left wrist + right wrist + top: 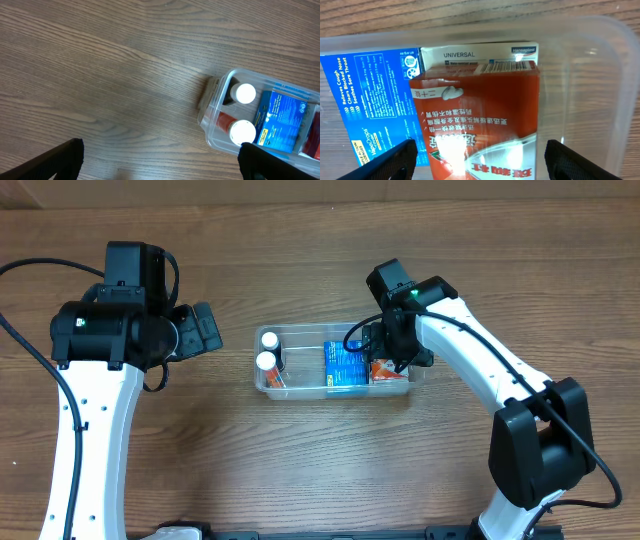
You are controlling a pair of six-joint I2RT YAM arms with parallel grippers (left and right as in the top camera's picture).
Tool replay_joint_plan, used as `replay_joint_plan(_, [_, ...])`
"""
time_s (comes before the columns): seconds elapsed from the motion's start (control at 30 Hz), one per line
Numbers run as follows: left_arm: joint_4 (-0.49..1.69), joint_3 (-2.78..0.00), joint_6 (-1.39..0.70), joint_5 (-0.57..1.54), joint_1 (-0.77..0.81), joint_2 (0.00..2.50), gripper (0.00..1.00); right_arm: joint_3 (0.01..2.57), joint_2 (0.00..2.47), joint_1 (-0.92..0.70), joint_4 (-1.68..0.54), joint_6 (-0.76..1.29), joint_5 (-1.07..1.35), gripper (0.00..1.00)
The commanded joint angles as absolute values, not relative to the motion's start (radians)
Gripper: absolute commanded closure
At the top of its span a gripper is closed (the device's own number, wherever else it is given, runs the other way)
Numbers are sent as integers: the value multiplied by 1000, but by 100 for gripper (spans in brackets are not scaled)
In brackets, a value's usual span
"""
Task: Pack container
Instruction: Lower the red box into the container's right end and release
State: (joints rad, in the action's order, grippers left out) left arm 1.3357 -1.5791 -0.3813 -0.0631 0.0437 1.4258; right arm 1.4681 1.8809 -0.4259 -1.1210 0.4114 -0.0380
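The clear plastic container (pixel 262 380) sits mid-table. It holds two white-capped bottles (pixel 266 362) at its left end, a blue box (pixel 345 366) in the middle and an orange-red box (pixel 384 369) at its right end. My right gripper (pixel 392 350) hovers over the right end. In the right wrist view its fingers (pixel 480 160) are spread wide either side of the orange-red box (pixel 480 115), not touching it. My left gripper (pixel 205 330) is open left of the container. In the left wrist view its fingers (pixel 160 160) are wide apart over bare wood beside the container (pixel 212 125).
A white box labelled "UNIVERSAL" (pixel 480 55) lies under the orange-red box, next to the blue box (pixel 370 95). The wooden table (pixel 300 470) extends all round the container. Cables trail from both arms.
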Motion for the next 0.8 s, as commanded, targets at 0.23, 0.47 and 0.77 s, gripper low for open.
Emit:
replay_joint_plan(0.23, [1337,-1591,-356,-54,39,1431,0,1590,1738,-425,-893,276,-150,89])
replay_joint_plan(0.47, [1339,-1591,-355,-54,39,1431,0,1590,1830,-403,-861,276,-165,90])
replay_joint_plan(0.77, [1339,-1591,-356,-53,39,1431,0,1564,1886,-362,-898,277,-164,89])
